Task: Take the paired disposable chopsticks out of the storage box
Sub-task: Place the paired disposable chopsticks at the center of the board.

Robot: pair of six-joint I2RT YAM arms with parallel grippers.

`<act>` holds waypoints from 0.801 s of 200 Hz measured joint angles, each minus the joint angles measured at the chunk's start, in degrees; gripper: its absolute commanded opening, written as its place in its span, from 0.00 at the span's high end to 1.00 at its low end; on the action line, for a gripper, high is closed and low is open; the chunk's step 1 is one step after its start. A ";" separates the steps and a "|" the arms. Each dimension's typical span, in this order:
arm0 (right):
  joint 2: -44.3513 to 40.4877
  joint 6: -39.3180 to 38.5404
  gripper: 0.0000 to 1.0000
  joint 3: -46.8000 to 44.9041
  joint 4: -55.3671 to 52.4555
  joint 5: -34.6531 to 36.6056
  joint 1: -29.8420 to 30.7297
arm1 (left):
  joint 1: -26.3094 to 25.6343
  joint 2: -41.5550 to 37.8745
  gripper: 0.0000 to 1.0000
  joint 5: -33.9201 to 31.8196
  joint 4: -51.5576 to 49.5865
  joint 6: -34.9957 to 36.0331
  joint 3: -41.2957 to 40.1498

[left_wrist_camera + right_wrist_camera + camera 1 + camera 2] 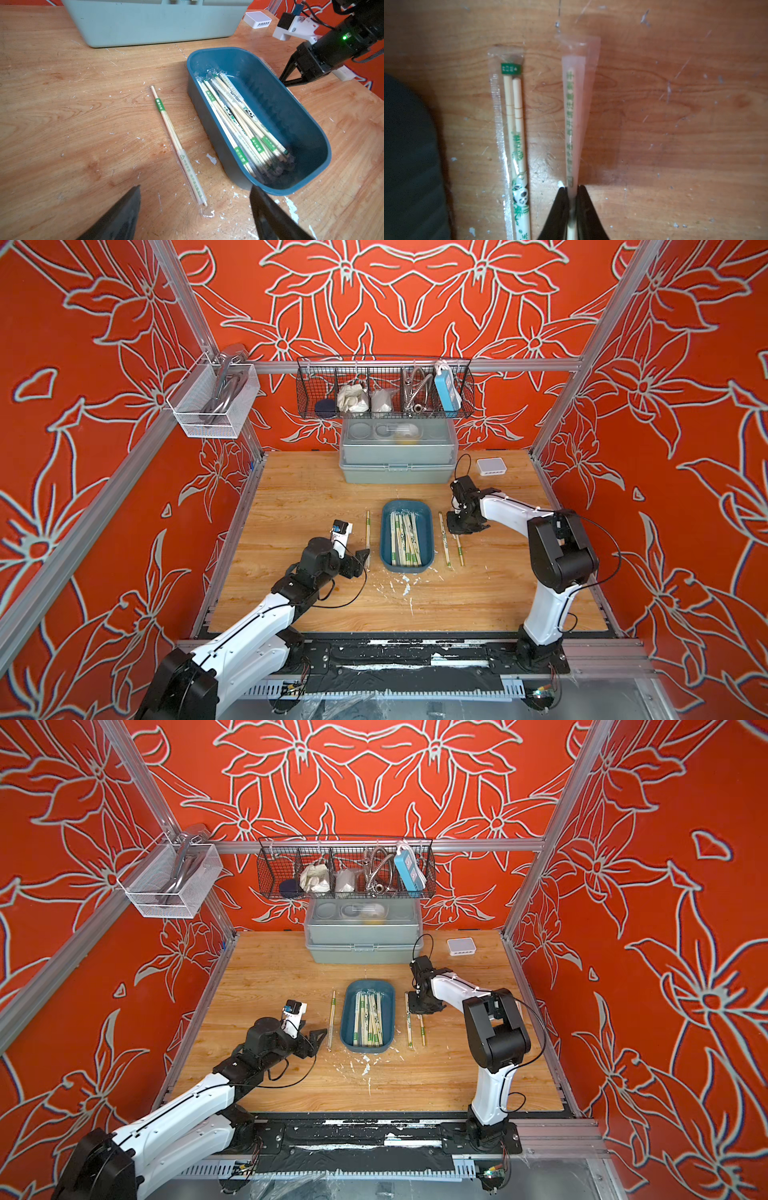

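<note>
The dark blue storage box (428, 531) (388, 1011) (280, 108) sits mid-table, and several wrapped paired disposable chopsticks (404, 539) (239, 124) lie in it. One wrapped pair (368, 535) (176, 143) lies on the table left of the box. My left gripper (363, 558) (195, 188) hangs open over that pair's near end. Right of the box lies a panda-printed pair (444, 539) (517, 135). Beside it my right gripper (461, 531) (572, 187) is shut on a green-printed wrapped pair (572, 114), low over the wood.
A grey-green lidded box (399, 456) stands behind the storage box, with a small white hub (491, 466) to its right. A black wire basket (384, 389) and a white mesh basket (212, 402) hang on the frame. White flecks (405, 585) dot the wood.
</note>
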 measured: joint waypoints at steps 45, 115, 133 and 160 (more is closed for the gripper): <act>0.66 0.24 0.79 0.00 0.66 0.00 -0.35 | 0.00 0.00 0.18 0.00 0.00 0.00 0.00; 0.96 0.81 0.73 0.00 1.16 0.00 -0.35 | 0.00 0.00 0.17 0.00 -0.02 0.00 0.00; 0.96 1.05 0.70 0.00 1.14 0.00 -0.35 | 0.00 0.00 0.17 -0.02 -0.02 0.00 0.00; 0.85 1.31 0.67 0.00 1.03 0.00 -0.35 | 0.00 0.00 0.16 -0.04 -0.02 -0.02 0.00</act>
